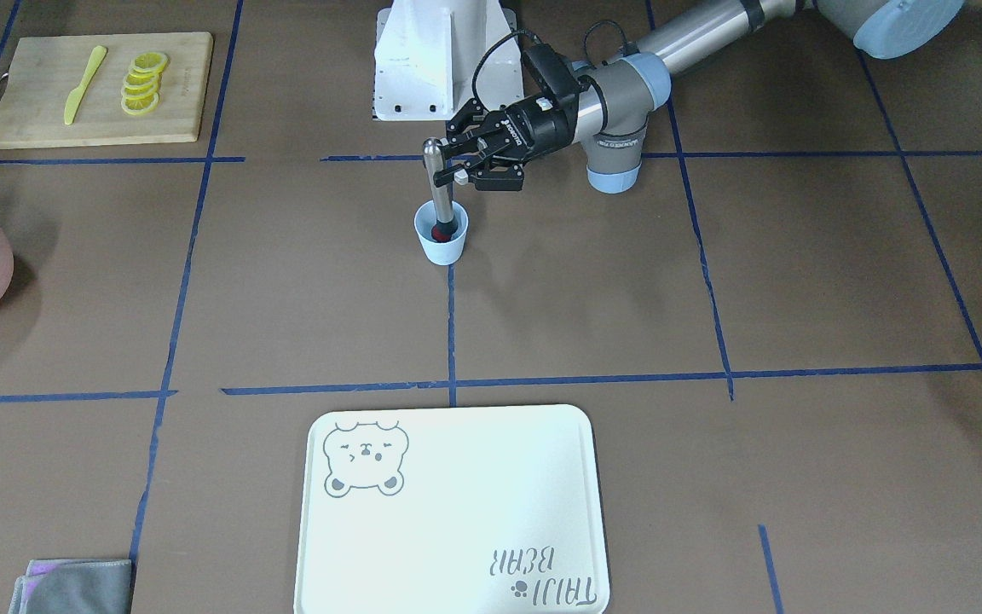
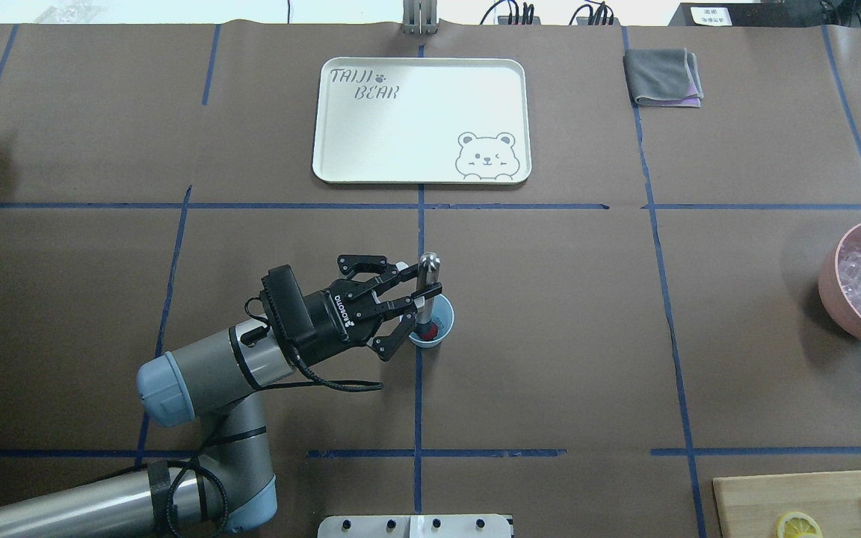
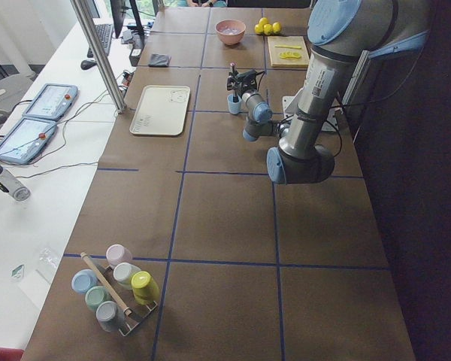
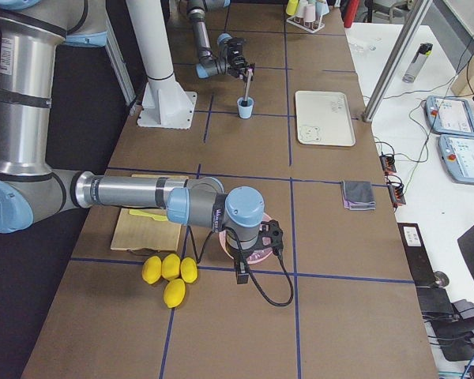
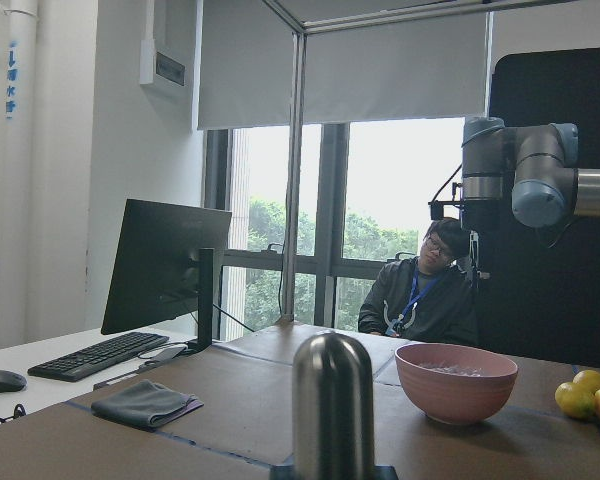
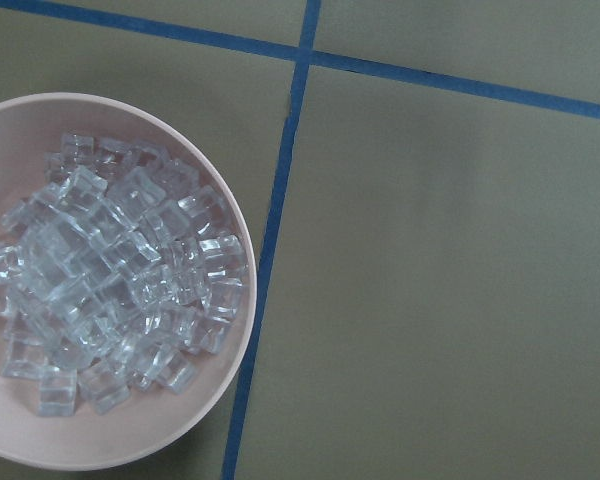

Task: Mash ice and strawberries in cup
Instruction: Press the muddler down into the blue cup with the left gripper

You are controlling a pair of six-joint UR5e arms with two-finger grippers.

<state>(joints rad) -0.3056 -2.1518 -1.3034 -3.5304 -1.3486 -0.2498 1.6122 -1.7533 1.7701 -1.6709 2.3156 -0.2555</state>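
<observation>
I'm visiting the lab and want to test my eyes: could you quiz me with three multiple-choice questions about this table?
1. The muddler has its lower end: A beside the cup; B inside it; C across its rim.
2. Whole lemons by the cutting board: A two; B six; C four.
3. The left gripper is: A shut on the muddler; B open, empty; C shut on the cup.
Answers: 1 B, its tip stands in the cup by the strawberry. 2 C, four show in the right-side view. 3 A, it clamps the handle.
</observation>
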